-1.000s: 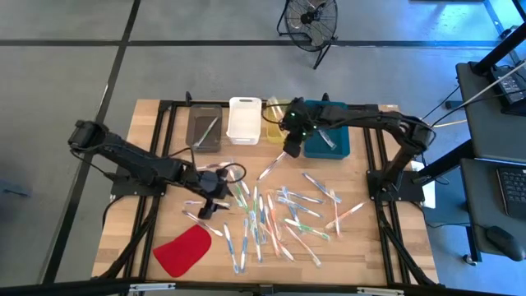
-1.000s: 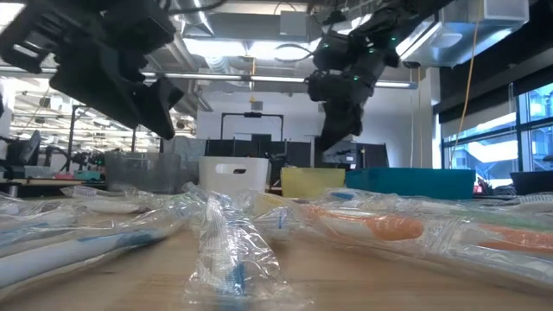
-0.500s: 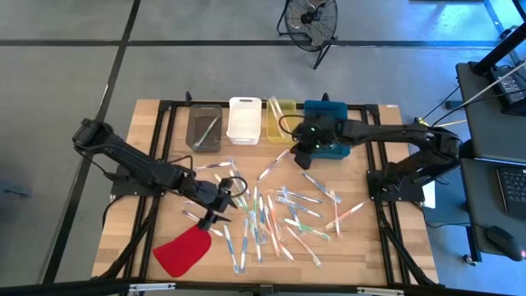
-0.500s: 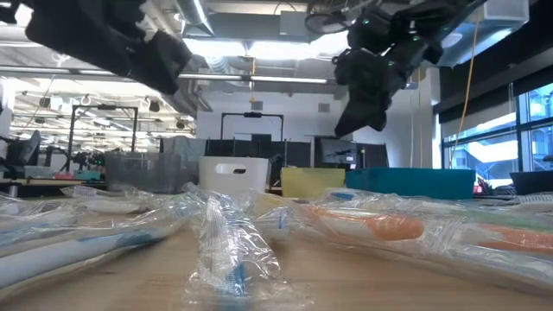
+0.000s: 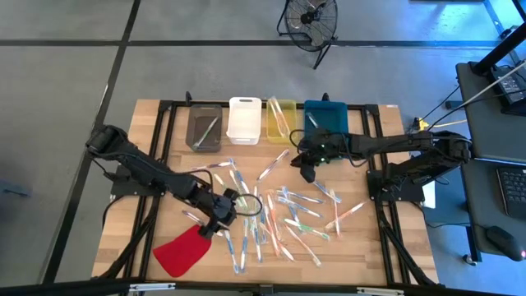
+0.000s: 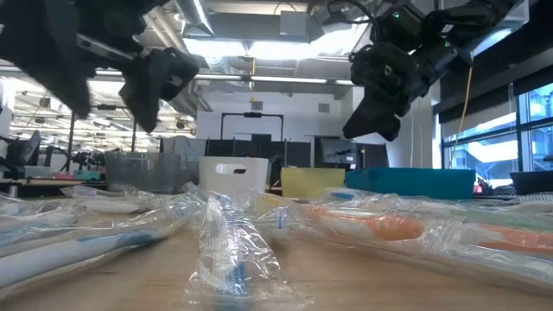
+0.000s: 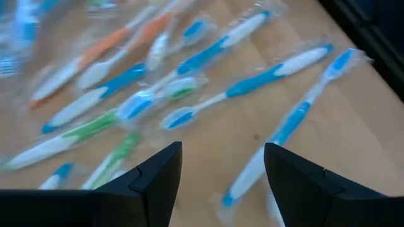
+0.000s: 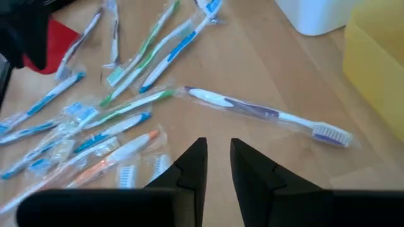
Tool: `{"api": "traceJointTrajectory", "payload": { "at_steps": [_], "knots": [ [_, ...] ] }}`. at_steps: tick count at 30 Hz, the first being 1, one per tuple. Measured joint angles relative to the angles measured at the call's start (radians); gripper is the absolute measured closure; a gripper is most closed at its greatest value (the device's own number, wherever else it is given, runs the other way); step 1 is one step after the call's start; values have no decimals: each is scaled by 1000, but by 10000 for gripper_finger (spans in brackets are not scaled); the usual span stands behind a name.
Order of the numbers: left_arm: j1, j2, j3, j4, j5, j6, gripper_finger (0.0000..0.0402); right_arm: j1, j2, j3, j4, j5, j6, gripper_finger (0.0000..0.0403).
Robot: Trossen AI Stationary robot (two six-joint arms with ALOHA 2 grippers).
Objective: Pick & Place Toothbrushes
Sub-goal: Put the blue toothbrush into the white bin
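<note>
Toothbrushes (image 5: 271, 215) lie scattered at the centre of the surface (image 5: 370, 247). Left gripper (image 5: 220, 224), jaws wide apart and empty, at 7 o'clock; right gripper (image 5: 308, 171), jaws nearly closed and empty, at 1 o'clock.

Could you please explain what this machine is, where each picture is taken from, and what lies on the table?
These are two dark robot arms at a wooden table. One picture looks straight down, one looks level across the tabletop, and one comes from each wrist. Scattered on the wood are thin plastic-wrapped toothbrushes and a flat red piece; grey, white, yellow and teal bins line the far edge. The left pincer hovers open over the brushes, holding nothing. The right pincer, fingers narrowly parted, is empty near the purple-handled toothbrush.
</note>
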Motion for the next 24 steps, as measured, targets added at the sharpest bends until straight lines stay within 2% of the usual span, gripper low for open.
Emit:
{"api": "traceJointTrajectory", "payload": {
  "at_steps": [6, 12, 24],
  "knots": [
    [-50, 68, 39, 0, 24, 5, 182, 26, 0, -4, 21, 77, 26, 321],
    [-86, 141, 80, 1, 23, 5, 182, 31, 0, -4, 71, 79, 30, 320],
    [-106, 305, 148, 1, 32, 14, 182, 31, 0, -4, 77, 78, 45, 348]
  ]
}}
